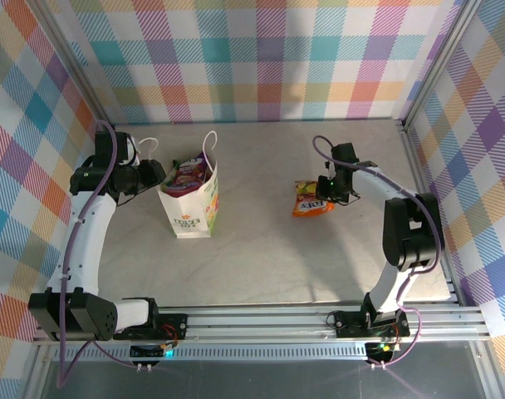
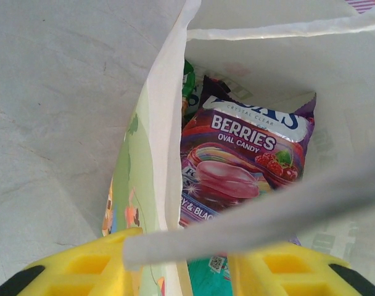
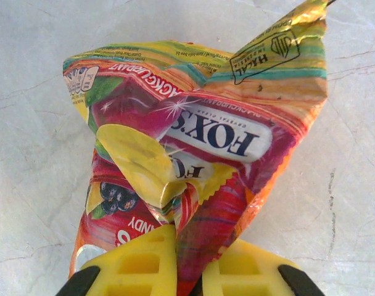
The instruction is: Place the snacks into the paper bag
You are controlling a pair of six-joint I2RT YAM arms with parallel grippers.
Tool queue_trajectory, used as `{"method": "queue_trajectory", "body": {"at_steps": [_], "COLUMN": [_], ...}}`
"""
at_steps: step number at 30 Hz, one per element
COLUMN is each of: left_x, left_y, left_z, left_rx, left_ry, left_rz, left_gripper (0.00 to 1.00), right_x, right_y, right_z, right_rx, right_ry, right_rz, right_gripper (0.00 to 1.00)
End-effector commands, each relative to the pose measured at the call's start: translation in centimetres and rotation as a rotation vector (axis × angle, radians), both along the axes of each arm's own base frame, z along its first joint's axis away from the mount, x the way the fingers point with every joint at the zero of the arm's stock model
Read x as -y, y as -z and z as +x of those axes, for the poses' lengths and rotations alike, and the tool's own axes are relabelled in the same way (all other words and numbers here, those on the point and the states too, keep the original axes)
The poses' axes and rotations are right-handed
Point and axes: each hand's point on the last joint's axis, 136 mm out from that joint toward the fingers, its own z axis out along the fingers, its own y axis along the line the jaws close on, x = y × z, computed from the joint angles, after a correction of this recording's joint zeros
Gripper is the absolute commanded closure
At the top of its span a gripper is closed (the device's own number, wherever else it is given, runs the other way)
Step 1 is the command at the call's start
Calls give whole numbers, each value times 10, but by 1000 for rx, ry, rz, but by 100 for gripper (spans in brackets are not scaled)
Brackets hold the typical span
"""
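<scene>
Top external view: at far left, the left gripper [image 1: 156,176] stands open astride the left rim of the upright paper bag [image 1: 194,214], which already contains a purple candy packet [image 1: 188,174]. Well to the right, the right gripper [image 1: 329,193] pinches an orange candy packet [image 1: 311,202] on the table [image 1: 261,266]. The likely next move is to lift it over the bag's mouth. The table is pale and mottled, with checked walls [image 1: 252,58] around it.

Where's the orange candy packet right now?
In the top view, the orange candy packet sits on the right side of the table, pinched by the right pincer, well to the right of the paper bag.
</scene>
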Motion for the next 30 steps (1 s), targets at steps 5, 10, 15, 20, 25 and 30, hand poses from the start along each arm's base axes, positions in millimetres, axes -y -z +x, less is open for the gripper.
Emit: {"method": "queue_trajectory", "body": {"at_steps": [5, 10, 15, 20, 25, 30], "left_x": [13, 14, 13, 13, 12, 9], "left_y": [-31, -32, -27, -24, -25, -25], "left_z": [3, 5, 9, 12, 12, 11], "left_rx": [86, 91, 80, 79, 89, 94], "left_ry": [57, 55, 53, 46, 45, 27], "left_rz": [-44, -51, -91, -122, -131, -138], "left_gripper": [58, 58, 57, 58, 58, 58], "right_x": [-7, -12, -20, -28, -34, -38], "right_y": [-38, -60, -90, -124, -159, -192], "right_z": [-6, -8, -11, -18, -26, -36], "right_rx": [85, 150, 228, 309, 398, 462], "right_ry": [-44, -60, -77, -95, -110, -94], "right_rz": [-16, -30, -21, -9, 21, 89], "right_gripper": [94, 94, 94, 94, 94, 94]}}
